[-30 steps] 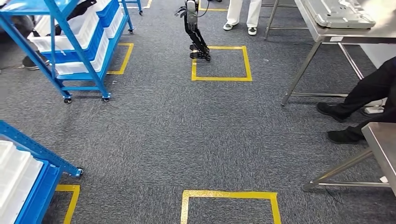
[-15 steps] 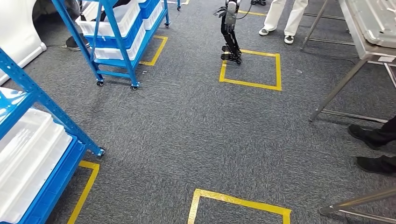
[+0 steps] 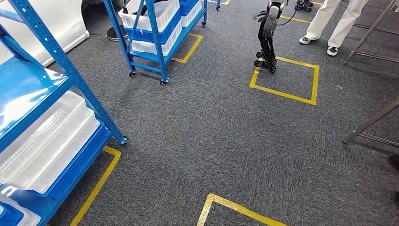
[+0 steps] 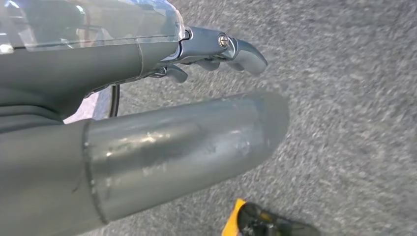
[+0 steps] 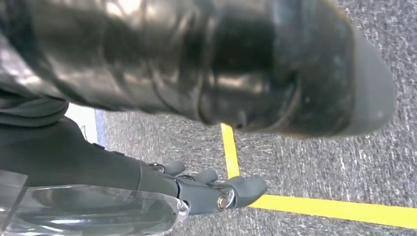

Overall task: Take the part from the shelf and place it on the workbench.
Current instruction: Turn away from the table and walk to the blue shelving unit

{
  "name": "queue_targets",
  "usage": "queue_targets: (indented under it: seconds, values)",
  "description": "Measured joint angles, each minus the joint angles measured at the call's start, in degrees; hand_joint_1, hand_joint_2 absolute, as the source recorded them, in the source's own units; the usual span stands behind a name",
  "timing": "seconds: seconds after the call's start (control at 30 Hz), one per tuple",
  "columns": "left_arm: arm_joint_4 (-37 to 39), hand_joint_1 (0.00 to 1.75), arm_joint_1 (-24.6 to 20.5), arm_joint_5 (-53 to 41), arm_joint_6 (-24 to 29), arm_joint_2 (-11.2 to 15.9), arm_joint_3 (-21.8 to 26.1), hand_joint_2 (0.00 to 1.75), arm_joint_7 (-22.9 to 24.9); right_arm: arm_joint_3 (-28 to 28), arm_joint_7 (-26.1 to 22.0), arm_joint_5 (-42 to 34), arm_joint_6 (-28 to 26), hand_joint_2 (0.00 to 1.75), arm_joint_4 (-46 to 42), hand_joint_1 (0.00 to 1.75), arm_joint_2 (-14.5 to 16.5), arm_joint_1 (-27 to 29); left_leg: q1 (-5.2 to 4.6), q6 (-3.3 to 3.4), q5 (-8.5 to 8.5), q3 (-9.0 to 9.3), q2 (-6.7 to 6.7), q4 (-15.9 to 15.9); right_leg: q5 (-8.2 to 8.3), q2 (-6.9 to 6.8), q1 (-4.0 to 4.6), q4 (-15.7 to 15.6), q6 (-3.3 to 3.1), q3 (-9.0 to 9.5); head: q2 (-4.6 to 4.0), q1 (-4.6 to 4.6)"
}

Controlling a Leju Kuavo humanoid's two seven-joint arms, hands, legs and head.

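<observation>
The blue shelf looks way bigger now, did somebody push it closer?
Nobody pushed it. The whole head view swung left, so the camera turned toward the near blue shelf and its white bins; the workbenches slid out on the right. The left hand and right hand hang empty over the carpet.

Grey carpet floor (image 3: 197, 141), yellow tape squares (image 3: 284, 77) marked on it. Blue wheeled rack (image 3: 157, 28) beyond the near blue shelf (image 3: 42, 94), holding white bins (image 3: 150, 16). White panel (image 3: 61, 23) left of that rack. Steel table leg (image 3: 371, 122) at far right of the carpet. Bright glare on the near blue shelf, shadows under the racks.
</observation>
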Motion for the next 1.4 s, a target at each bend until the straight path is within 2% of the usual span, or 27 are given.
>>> queue_targets:
  seconds: [0.07, 0.13, 0.2, 0.23, 0.3, 0.33, 0.37, 0.43, 0.5, 0.57, 0.63, 0.67, 0.7, 0.73, 0.8, 0.87, 0.93, 1.0, 1.03, 1.1, 1.17, 1.2, 1.23, 1.27, 1.3, 1.37, 1.4]
  values:
    - [0.0, 0.0, 0.12, -0.08, -0.04, -0.03, 0.0, 0.0, 0.01, -0.01, 0.01, 0.14, -0.03, 0.0, 0.01, 0.0, 0.02, 0.07, -0.06, -0.49, -1.85, -1.38, 2.52, 2.77, 0.31, -1.59, -0.1, -0.68, -0.78, 0.31, 0.0, -0.08]
    - [0.0, 0.0, -0.09, -0.11, -0.06, -0.02, 0.0, 0.0, 0.01, -0.03, 0.02, 0.2, -0.07, 0.0, 0.01, 0.0, 0.03, 0.32, -0.08, -0.84, -5.57, -4.57, 5.84, 9.67, 0.28, -3.31, 0.16, -0.9, -1.24, 0.44, 0.0, -0.15]
    - [0.0, 0.0, -0.2, -0.15, -0.08, 0.01, 0.0, 0.0, 0.0, -0.03, 0.02, 0.23, -0.07, 0.0, 0.01, 0.0, 0.02, 0.38, 0.02, -1.14, -7.54, -7.25, 6.82, 15.43, 0.1, -5.0, 0.39, -0.87, -1.43, 0.49, 0.0, -0.14]
    - [0.0, 0.0, -0.15, -0.18, -0.09, 0.02, 0.0, 0.0, 0.01, -0.03, 0.02, 0.24, -0.07, 0.0, 0.01, 0.0, 0.01, 0.33, 0.04, -1.19, -6.96, -7.22, 7.05, 15.57, -0.02, -5.8, 0.46, -0.85, -1.45, 0.56, 0.0, -0.14]
    - [0.0, 0.0, -0.04, -0.25, -0.1, 0.05, 0.0, 0.0, 0.02, -0.02, 0.02, 0.27, -0.07, 0.0, 0.01, 0.0, 0.02, 0.22, 0.01, -0.98, -3.48, -4.06, 7.93, 9.86, -0.32, -7.13, 0.54, -0.79, -1.31, 0.9, 0.0, -0.14]
    - [0.0, 0.0, -0.07, -0.29, -0.1, 0.08, 0.0, 0.0, 0.02, -0.02, 0.02, 0.29, -0.07, 0.0, 0.01, 0.0, 0.02, 0.21, -0.2, -0.74, -1.93, -1.86, 9.25, 5.79, -0.55, -7.78, 0.66, -0.74, -1.12, 1.13, 0.0, -0.14]
    - [0.0, 0.0, -0.18, -0.34, -0.1, 0.11, 0.0, 0.0, 0.02, -0.02, 0.02, 0.31, -0.06, 0.0, 0.02, 0.0, 0.03, 0.24, -0.46, -0.37, -0.97, -0.19, 10.32, 2.71, -0.76, -8.34, 0.79, -0.69, -0.87, 1.32, 0.0, -0.14]
    - [0.0, 0.0, -0.26, -0.42, -0.08, 0.18, 0.0, 0.0, 0.02, -0.02, 0.02, 0.34, -0.05, 0.0, 0.03, 0.0, 0.03, 0.18, -0.98, 0.25, -0.65, 1.1, 11.41, 0.01, -1.06, -9.48, 1.04, -0.63, -0.4, 1.59, 0.0, -0.11]
    - [0.0, 0.0, -0.02, -0.44, -0.06, 0.23, 0.0, 0.0, 0.02, -0.02, 0.03, 0.41, -0.05, 0.0, 0.03, 0.0, 0.03, -0.14, -0.89, 0.85, -0.4, 1.04, 10.2, -0.37, -1.36, -9.94, 1.0, -0.52, 0.06, 1.88, 0.0, -0.11]
    - [0.0, 0.0, 0.07, -0.44, -0.02, 0.25, 0.01, 0.0, 0.04, -0.02, 0.07, 0.55, -0.04, 0.0, 0.03, 0.0, 0.03, -0.24, -0.53, 1.51, -0.05, 1.24, 9.03, -0.91, -3.03, -7.3, 0.73, 1.68, 0.61, 1.15, 0.0, -0.1]
    - [0.0, 0.0, -0.13, -0.44, 0.01, 0.25, 0.01, 0.0, 0.07, -0.02, 0.11, 0.71, -0.04, 0.0, 0.03, 0.0, 0.03, -0.03, -0.39, 1.97, 0.14, 1.26, 7.81, -1.07, -6.54, -4.04, 0.45, 8.19, 0.95, -2.0, 0.0, -0.06]
    - [0.0, 0.0, -0.24, -0.44, 0.01, 0.25, 0.01, 0.0, 0.08, -0.02, 0.14, 0.8, -0.04, 0.0, 0.05, 0.0, 0.03, 0.06, -0.41, 2.11, 0.17, 1.21, 7.11, -1.03, -8.11, -3.45, 0.37, 12.08, 1.04, -4.0, 0.0, -0.04]
    - [0.0, 0.0, -0.28, -0.44, 0.01, 0.25, 0.0, 0.0, 0.1, -0.02, 0.16, 0.87, -0.02, 0.0, 0.06, 0.0, 0.03, 0.13, -0.42, 2.14, 0.18, 1.21, 6.34, -0.98, -8.72, -3.28, 0.28, 14.86, 1.14, -5.54, 0.0, -0.04]
    - [0.0, 0.0, -0.26, -0.44, 0.01, 0.25, 0.01, 0.0, 0.13, -0.02, 0.18, 0.97, 0.02, 0.0, 0.07, 0.0, 0.03, 0.16, -0.41, 2.12, 0.16, 1.25, 5.51, -0.89, -8.13, -3.21, 0.17, 15.72, 1.22, -6.21, 0.0, -0.04]
    - [0.0, 0.0, -0.2, -0.46, 0.02, 0.25, 0.02, 0.0, 0.17, -0.02, 0.22, 1.16, 0.09, 0.0, 0.08, 0.0, 0.03, 0.2, -0.33, 1.92, 0.02, 1.36, 3.83, -0.56, -3.96, -2.7, -0.12, 11.02, 1.27, -4.53, 0.0, -0.04]
    - [0.0, 0.0, -0.24, -0.52, 0.03, 0.25, 0.02, 0.0, 0.2, -0.01, 0.33, 1.44, 0.12, 0.0, 0.09, 0.0, 0.03, 0.29, -0.29, 1.42, -0.26, 1.14, 2.32, 0.07, -0.8, -0.37, -0.39, 4.06, 1.15, -1.67, 0.0, -0.06]
    - [0.0, 0.0, -0.28, -0.61, 0.1, 0.25, 0.02, 0.0, 0.21, 0.08, 0.45, 1.9, 0.13, 0.0, 0.1, 0.0, 0.03, 0.23, -0.21, 0.7, -0.29, 0.6, 1.16, 0.44, -0.44, 1.14, -0.33, 1.27, 0.88, -0.63, 0.0, -0.07]
    - [0.0, 0.0, -0.08, -0.65, 0.18, 0.24, 0.02, 0.0, 0.22, 0.24, 0.5, 2.27, 0.14, 0.0, 0.1, 0.0, 0.05, 0.01, -0.01, -0.08, -0.03, 0.21, 0.08, 0.27, -0.27, 0.2, -0.16, 0.96, 0.32, -0.58, 0.0, -0.07]
    - [0.0, 0.0, 0.07, -0.66, 0.18, 0.21, 0.02, 0.0, 0.22, 0.31, 0.53, 2.37, 0.16, 0.0, 0.1, 0.0, 0.06, -0.05, 0.02, -0.39, -0.23, 0.02, 0.44, 0.49, -0.12, -0.42, -0.17, 0.72, -0.07, -0.46, 0.0, -0.08]
    - [0.0, 0.0, 0.12, -0.67, 0.19, 0.2, 0.02, 0.0, 0.22, 0.38, 0.54, 2.49, 0.22, 0.0, 0.1, 0.0, 0.09, 0.06, -0.04, -0.87, -2.42, -1.55, 3.14, 3.8, 0.16, -1.94, -0.25, 0.2, -0.84, -0.35, 0.0, -0.12]
    - [0.0, 0.0, -0.07, -0.67, 0.2, 0.25, 0.02, 0.0, 0.22, 0.39, 0.55, 2.66, 0.34, 0.0, 0.1, 0.0, 0.09, 0.35, -0.03, -1.22, -6.32, -4.9, 6.19, 11.15, 0.12, -3.61, 0.04, 0.14, -1.26, -0.42, 0.0, -0.15]
    - [0.0, 0.0, -0.11, -0.68, 0.2, 0.27, 0.02, 0.0, 0.22, 0.39, 0.55, 2.75, 0.4, 0.0, 0.1, 0.0, 0.09, 0.44, 0.0, -1.36, -7.62, -6.4, 6.74, 14.48, 0.06, -4.47, 0.17, 0.15, -1.35, -0.45, 0.0, -0.14]
    - [0.0, 0.0, -0.08, -0.71, 0.19, 0.26, 0.02, 0.0, 0.22, 0.4, 0.55, 2.82, 0.45, 0.0, 0.1, 0.0, 0.08, 0.48, 0.02, -1.42, -7.95, -7.15, 6.98, 16.27, 0.0, -5.29, 0.26, 0.16, -1.42, -0.45, 0.0, -0.14]
    - [0.0, 0.0, 0.02, -0.74, 0.19, 0.25, 0.02, 0.0, 0.22, 0.4, 0.55, 2.89, 0.48, 0.0, 0.1, 0.0, 0.08, 0.45, 0.02, -1.41, -7.1, -6.71, 7.14, 15.73, -0.06, -6.04, 0.31, 0.17, -1.44, -0.38, 0.0, -0.14]
    - [0.0, 0.0, 0.12, -0.76, 0.19, 0.25, 0.02, 0.0, 0.22, 0.42, 0.55, 2.95, 0.48, 0.0, 0.1, 0.0, 0.08, 0.39, 0.01, -1.31, -5.33, -5.08, 7.48, 12.8, -0.14, -6.72, 0.34, 0.17, -1.41, -0.25, 0.0, -0.14]
    - [-0.01, 0.0, 0.12, -0.79, 0.2, 0.27, 0.02, 0.0, 0.22, 0.45, 0.55, 3.05, 0.48, 0.0, 0.1, 0.0, 0.09, 0.3, -0.33, -0.74, -1.92, -0.64, 9.73, 4.51, -0.39, -7.93, 0.52, 0.18, -1.12, 0.14, 0.0, -0.14]
    - [-0.01, 0.0, 0.02, -0.79, 0.2, 0.28, 0.02, 0.0, 0.22, 0.47, 0.56, 3.08, 0.48, 0.0, 0.1, 0.0, 0.1, 0.29, -0.59, -0.34, -1.08, 0.8, 10.73, 1.61, -0.5, -8.46, 0.6, 0.18, -0.9, 0.29, 0.0, -0.14]
